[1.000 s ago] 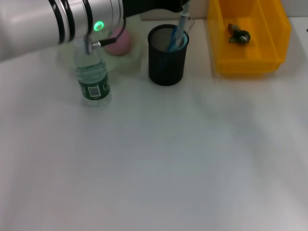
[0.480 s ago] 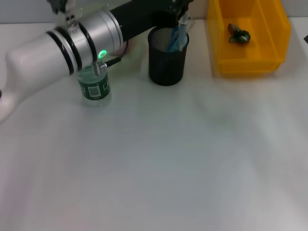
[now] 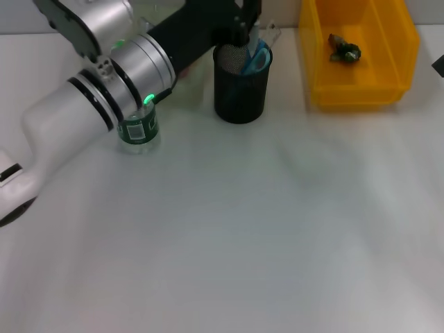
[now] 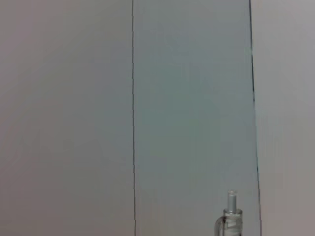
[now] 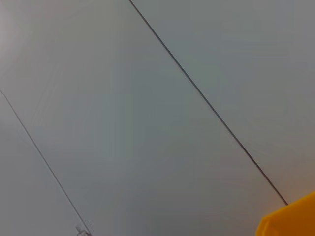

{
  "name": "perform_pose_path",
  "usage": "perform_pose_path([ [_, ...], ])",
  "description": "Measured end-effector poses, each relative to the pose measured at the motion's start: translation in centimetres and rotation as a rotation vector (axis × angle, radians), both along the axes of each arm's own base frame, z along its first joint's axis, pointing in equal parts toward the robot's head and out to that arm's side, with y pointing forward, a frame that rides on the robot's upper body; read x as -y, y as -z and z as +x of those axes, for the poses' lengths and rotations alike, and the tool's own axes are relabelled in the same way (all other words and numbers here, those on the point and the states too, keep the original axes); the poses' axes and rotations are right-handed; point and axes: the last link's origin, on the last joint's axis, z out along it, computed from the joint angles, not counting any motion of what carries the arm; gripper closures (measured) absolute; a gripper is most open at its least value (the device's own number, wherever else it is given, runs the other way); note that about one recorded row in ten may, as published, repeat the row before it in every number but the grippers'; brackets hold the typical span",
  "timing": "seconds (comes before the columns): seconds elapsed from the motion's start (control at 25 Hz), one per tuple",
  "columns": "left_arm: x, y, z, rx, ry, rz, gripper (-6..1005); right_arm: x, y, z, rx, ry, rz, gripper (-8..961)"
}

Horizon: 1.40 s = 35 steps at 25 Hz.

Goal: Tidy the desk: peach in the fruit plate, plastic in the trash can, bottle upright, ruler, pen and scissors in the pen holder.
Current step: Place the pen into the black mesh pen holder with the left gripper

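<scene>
My left arm (image 3: 104,97) covers most of the water bottle (image 3: 139,132), so only its labelled base shows, and it hides most of the fruit plate and peach. My left gripper (image 3: 248,17) runs past the top edge above the mesh pen holder (image 3: 241,87); I cannot tell its finger position. The yellow bin (image 3: 361,83) is cropped at the top. The dark scrap (image 3: 345,50) inside is too small to identify.

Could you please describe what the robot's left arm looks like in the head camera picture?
The left arm has a glossy white shell, then silver cylindrical segments ringed with black bands, then a black forearm section. A small green light glows on the silver part. The right arm barely shows.
</scene>
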Motion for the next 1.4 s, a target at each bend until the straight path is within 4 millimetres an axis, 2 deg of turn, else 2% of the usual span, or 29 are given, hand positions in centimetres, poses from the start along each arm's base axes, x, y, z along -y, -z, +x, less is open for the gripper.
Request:
perform_pose_path([
  [0.24, -0.2, 0.4, 0.0, -0.021, 0.008, 0.012, 792, 0.0, 0.0, 0.0, 0.000, 0.000, -0.002, 302],
  [0.32, -1.3, 1.0, 0.3, -0.051, -0.003, 0.024, 791, 0.0, 0.0, 0.0, 0.000, 0.000, -0.003, 302],
  [0.44, -1.3, 1.0, 0.3, -0.051, -0.003, 0.024, 791, 0.0, 0.0, 0.0, 0.000, 0.000, -0.004, 302],
  [0.64, -2.4, 1.4, -0.3, -0.092, -0.060, 0.017, 790, -0.2, 0.1, 0.0, 0.002, 0.002, -0.004, 302],
  [0.84, -2.7, 1.5, -0.6, -0.102, -0.086, 0.013, 789, -0.3, 0.1, -0.1, 0.002, 0.001, -0.004, 302],
  [1.08, -3.1, 1.6, -0.8, -0.115, -0.116, 0.012, 597, -0.3, 0.1, -0.1, 0.003, 0.000, -0.004, 302],
  [1.28, -2.5, 1.3, -1.0, -0.085, -0.101, 0.013, 387, -0.3, 0.1, -0.1, 0.003, 0.001, -0.004, 302],
  [1.4, -1.7, 0.8, -1.1, -0.032, -0.063, 0.019, 334, -0.2, 0.0, -0.1, 0.006, -0.001, 0.000, 301],
])
